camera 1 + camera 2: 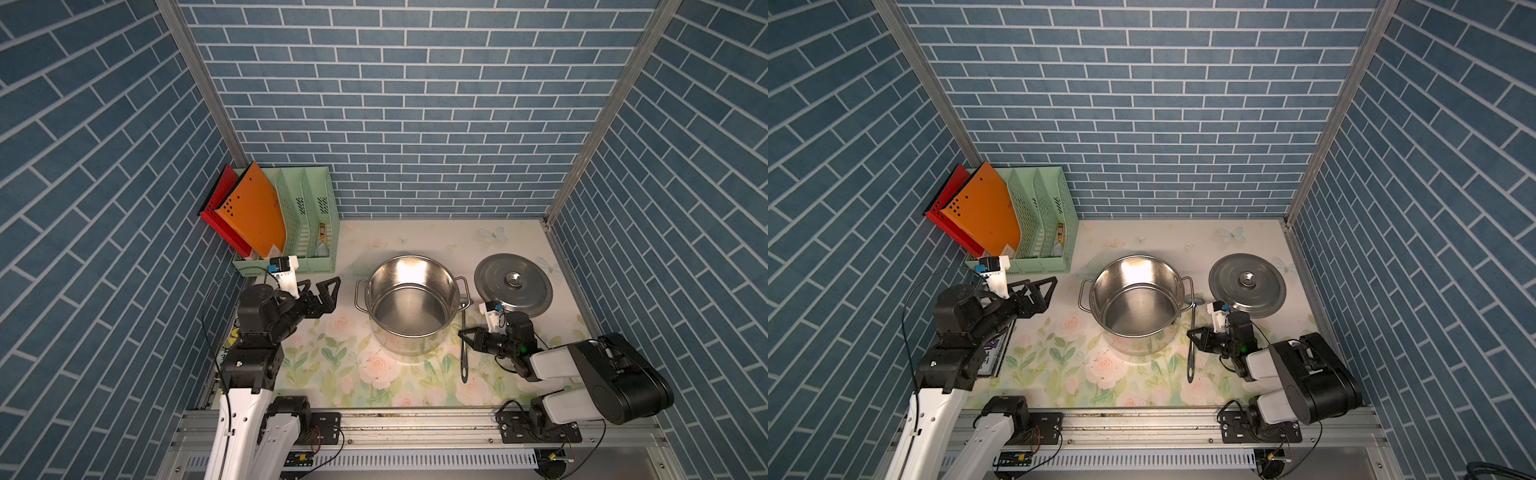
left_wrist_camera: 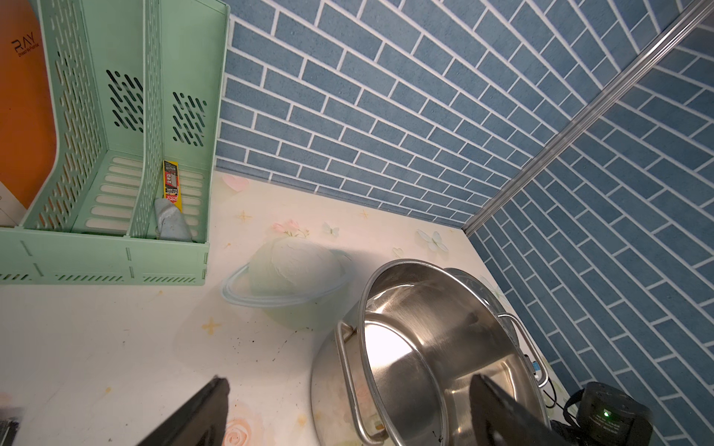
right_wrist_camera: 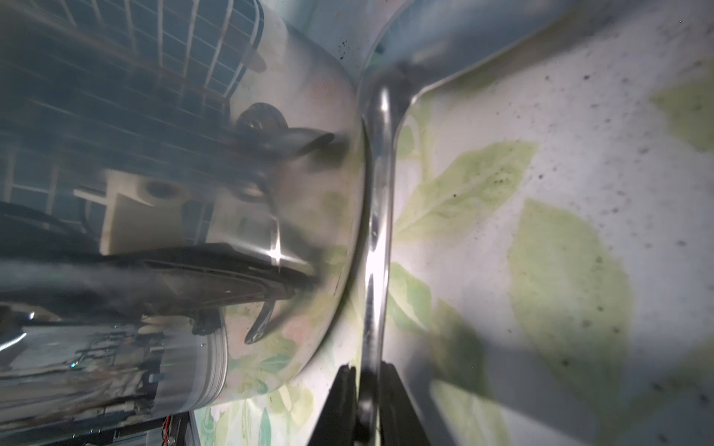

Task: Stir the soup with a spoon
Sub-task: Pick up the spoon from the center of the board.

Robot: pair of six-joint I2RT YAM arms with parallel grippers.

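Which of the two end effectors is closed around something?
The right end effector, closed on the spoon handle beside the pot; the left end effector stands wide open and empty.

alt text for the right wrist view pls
The right gripper grips the thin handle of the spoon, which runs along the floral table beside the steel pot. The pot's curved wall mirrors the gripper.

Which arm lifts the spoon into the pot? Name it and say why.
Right. The right gripper grips the spoon by its handle beside the pot; the left gripper hangs open on the pot's other side, far from the spoon.
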